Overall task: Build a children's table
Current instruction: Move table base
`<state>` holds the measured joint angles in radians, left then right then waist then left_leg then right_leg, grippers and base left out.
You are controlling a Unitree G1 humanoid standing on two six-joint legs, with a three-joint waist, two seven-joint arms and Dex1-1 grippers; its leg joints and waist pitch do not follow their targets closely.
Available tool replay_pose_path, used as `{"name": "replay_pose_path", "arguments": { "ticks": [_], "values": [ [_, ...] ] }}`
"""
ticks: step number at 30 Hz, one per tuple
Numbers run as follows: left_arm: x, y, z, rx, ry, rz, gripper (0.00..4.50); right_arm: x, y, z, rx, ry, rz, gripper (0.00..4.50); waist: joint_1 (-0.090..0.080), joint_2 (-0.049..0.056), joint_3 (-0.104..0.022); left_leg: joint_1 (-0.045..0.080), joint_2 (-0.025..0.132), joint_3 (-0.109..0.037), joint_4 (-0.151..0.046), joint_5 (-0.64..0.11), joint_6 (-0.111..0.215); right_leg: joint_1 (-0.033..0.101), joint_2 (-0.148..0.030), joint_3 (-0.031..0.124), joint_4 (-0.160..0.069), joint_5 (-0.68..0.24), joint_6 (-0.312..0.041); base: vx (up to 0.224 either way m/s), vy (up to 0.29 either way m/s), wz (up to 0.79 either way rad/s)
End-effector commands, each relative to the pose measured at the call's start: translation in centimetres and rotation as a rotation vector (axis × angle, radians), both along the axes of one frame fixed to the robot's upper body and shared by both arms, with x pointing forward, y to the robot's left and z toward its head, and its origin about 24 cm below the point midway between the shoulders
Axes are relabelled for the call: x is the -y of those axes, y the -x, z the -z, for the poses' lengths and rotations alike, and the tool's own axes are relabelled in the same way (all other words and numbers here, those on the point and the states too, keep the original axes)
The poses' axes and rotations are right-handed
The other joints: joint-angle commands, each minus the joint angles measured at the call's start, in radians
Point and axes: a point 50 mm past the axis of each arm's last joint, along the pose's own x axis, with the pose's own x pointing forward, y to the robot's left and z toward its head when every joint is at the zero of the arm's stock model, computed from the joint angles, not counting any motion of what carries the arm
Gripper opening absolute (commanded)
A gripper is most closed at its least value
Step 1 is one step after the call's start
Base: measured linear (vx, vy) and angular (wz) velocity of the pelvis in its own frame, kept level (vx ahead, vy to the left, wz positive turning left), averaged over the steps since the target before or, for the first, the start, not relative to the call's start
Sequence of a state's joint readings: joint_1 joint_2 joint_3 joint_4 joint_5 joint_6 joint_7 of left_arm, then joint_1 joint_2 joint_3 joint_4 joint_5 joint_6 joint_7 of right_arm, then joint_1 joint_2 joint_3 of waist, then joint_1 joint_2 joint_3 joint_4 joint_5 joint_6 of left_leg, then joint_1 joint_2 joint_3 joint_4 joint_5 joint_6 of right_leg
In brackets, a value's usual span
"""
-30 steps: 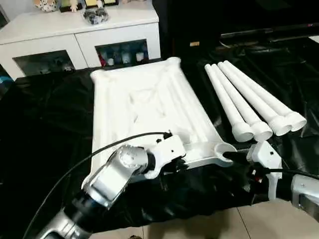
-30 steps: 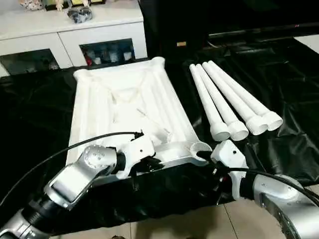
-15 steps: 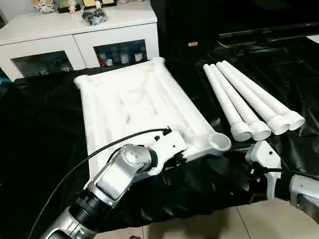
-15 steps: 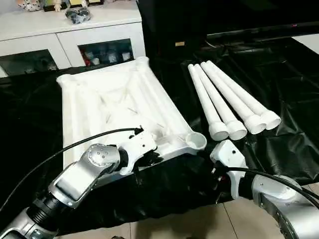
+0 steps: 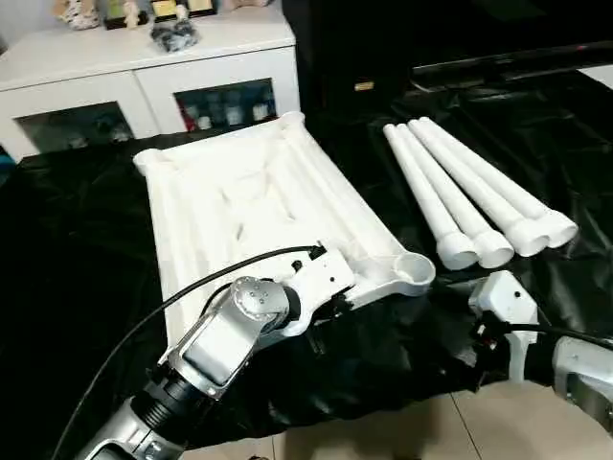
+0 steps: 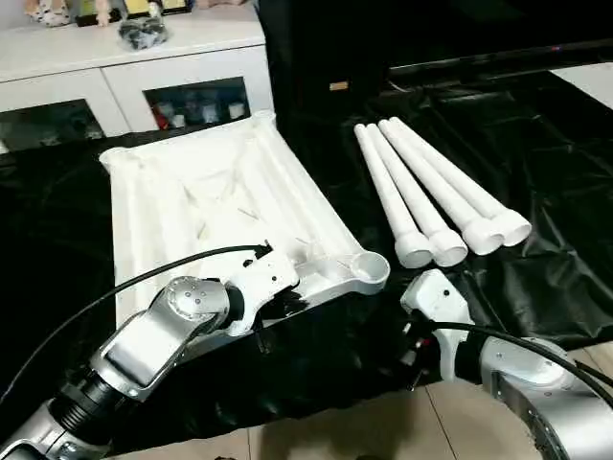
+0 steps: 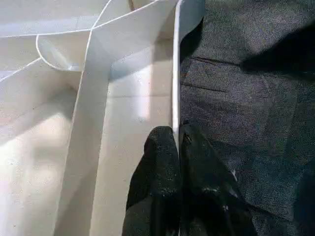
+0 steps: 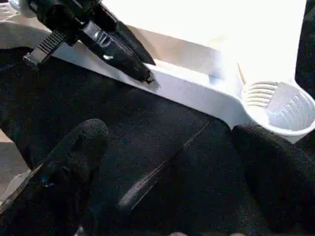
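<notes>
Tabletop (image 5: 259,206) lying upside down on the black cloth (image 5: 77,287), ribs up, with its near edge pinched tight in the left gripper (image 7: 178,140). Four legs (image 5: 469,206) side by side on the cloth just to the right, none pushed into a corner hole (image 5: 412,271) yet, so almost all the building left to do. Right gripper (image 8: 172,162) wide open and holding nothing, low over the cloth near that corner hole, likely the spot for a first leg.
</notes>
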<state>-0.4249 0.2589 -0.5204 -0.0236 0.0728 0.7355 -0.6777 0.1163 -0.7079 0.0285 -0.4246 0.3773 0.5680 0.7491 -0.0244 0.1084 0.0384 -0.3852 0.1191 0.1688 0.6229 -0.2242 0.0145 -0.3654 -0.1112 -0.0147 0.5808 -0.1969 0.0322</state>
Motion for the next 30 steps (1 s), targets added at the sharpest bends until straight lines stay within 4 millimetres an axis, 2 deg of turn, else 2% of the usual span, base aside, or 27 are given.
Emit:
{"name": "replay_pose_path", "arguments": {
  "ticks": [1, 3, 7, 11, 13, 16, 22, 24, 26, 28, 30],
  "values": [
    [-2.8, -0.7, 1.3, -0.004, -0.148, -0.142, 0.04, -0.3, -0.3, -0.1, 0.011, 0.004, -0.004, 4.5, 0.006, -0.029, -0.037, 0.002, 0.088, -0.054, -0.106, -0.287, 0.046, 0.027, -0.047, 0.015, -0.072, -0.303, -0.212, 0.0, 0.0, 0.0],
    [-2.8, -0.7, 1.3, -0.007, -0.154, -0.148, 0.04, -0.3, -0.3, -0.2, 0.016, 0.005, -0.004, 4.5, 0.003, -0.029, -0.035, 0.002, 0.087, -0.056, -0.108, -0.309, 0.034, 0.025, -0.046, 0.014, -0.075, -0.336, -0.198, 0.0, 0.0, 0.0],
    [-3.1, -0.8, 1.0, -0.003, -0.147, -0.181, 0.04, -0.3, -0.7, -0.5, 0.033, -0.015, 0.003, 4.5, 0.0, -0.029, -0.035, 0.002, 0.087, -0.056, -0.107, -0.312, 0.028, 0.022, -0.046, 0.015, -0.077, -0.346, -0.191, 0.0, 0.0, 0.0],
    [-3.3, -0.9, 0.7, -0.002, -0.122, -0.205, 0.04, -0.5, -0.9, -1.0, 0.047, -0.053, 0.003, 4.5, 0.002, -0.03, -0.039, 0.004, 0.087, -0.053, -0.104, -0.271, 0.045, 0.022, -0.044, 0.015, -0.074, -0.282, -0.209, 0.0, 0.0, 0.0],
    [-3.3, -1.0, 0.5, -0.005, -0.11, -0.209, 0.04, -0.5, -1.0, -1.1, 0.049, -0.057, 0.001, 4.5, 0.004, -0.029, -0.043, 0.003, 0.087, -0.051, -0.1, -0.217, 0.066, 0.026, -0.044, 0.015, -0.069, -0.202, -0.231, 0.0, 0.0, 0.0],
    [-3.0, -0.7, 0.4, -0.009, -0.081, -0.174, 0.04, -0.5, -1.0, -1.0, 0.046, -0.046, -0.002, 4.5, 0.011, -0.031, -0.046, 0.004, 0.088, -0.049, -0.096, -0.168, 0.1, 0.028, -0.045, 0.013, -0.062, -0.134, -0.254, 0.0, 0.0, 0.0],
    [-2.1, 0.0, 0.4, 0.019, -0.051, -0.062, 0.04, -0.5, -1.1, -1.0, 0.044, -0.043, -0.004, 4.5, 0.025, -0.028, -0.046, 0.008, 0.091, -0.046, -0.097, -0.168, 0.108, 0.027, -0.044, 0.013, -0.061, -0.132, -0.262, 0.0, 0.0, 0.0],
    [-2.0, -0.3, 0.2, 0.059, -0.038, -0.058, 0.57, -0.5, -1.0, -1.0, 0.044, -0.046, -0.004, 4.5, 0.028, -0.026, -0.045, 0.01, 0.091, -0.045, -0.097, -0.183, 0.1, 0.024, -0.043, 0.014, -0.063, -0.147, -0.257, 0.0, 0.0, 0.0],
    [-2.0, -0.3, 0.0, 0.059, -0.02, -0.058, 0.6, -0.5, -1.0, -1.0, 0.044, -0.046, -0.003, 4.5, 0.033, -0.027, -0.045, 0.011, 0.092, -0.045, -0.099, -0.188, 0.09, 0.025, -0.044, 0.015, -0.062, -0.152, -0.254, 0.0, 0.0, 0.0],
    [-1.9, -0.4, -0.6, 0.075, 0.016, -0.045, 0.81, -0.5, -1.0, -1.1, 0.044, -0.047, -0.001, 4.5, 0.035, -0.031, -0.046, 0.011, 0.091, -0.044, -0.098, -0.182, 0.084, 0.025, -0.044, 0.015, -0.061, -0.143, -0.253, 0.0, 0.0, 0.0],
    [-1.8, -0.5, -1.0, 0.095, 0.036, -0.038, 1.01, -0.4, -1.0, -1.1, 0.043, -0.047, 0.0, 4.5, 0.036, -0.028, -0.046, 0.011, 0.091, -0.045, -0.098, -0.179, 0.085, 0.025, -0.044, 0.014, -0.06, -0.141, -0.254, 0.0, 0.0, 0.0]
  ]
}}
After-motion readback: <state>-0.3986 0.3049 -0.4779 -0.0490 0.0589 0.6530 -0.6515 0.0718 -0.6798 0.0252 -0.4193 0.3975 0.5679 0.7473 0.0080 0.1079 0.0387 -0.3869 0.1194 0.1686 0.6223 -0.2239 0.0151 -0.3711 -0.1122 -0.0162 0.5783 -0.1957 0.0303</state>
